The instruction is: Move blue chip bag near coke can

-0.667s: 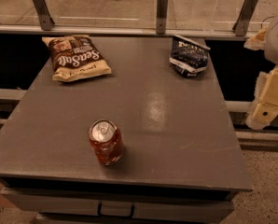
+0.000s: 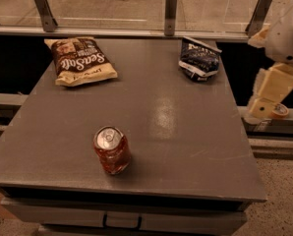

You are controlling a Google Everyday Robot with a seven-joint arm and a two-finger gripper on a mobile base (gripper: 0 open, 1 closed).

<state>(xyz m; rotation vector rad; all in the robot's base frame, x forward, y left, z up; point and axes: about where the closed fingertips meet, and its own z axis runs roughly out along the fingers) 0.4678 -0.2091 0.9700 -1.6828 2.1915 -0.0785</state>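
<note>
The blue chip bag [image 2: 199, 59], dark navy with white lettering, lies crumpled at the far right of the grey table [image 2: 186, 132]. The coke can [image 2: 111, 149], red-orange with a silver top, stands upright near the table's front left of centre. My gripper [image 2: 265, 108], cream-coloured under a white wrist, hangs off the table's right edge. It is to the right of the blue bag, a little nearer the front, and apart from it. It holds nothing that I can see.
A larger brown-and-cream "Sea Salt" bag [image 2: 81, 61] lies at the far left of the table. A metal rail with upright posts [image 2: 170, 13] runs along the table's back edge. A drawer handle [image 2: 121, 222] shows under the front edge.
My gripper has moved slightly left, towards the table's right edge. The bags and the can have not moved.
</note>
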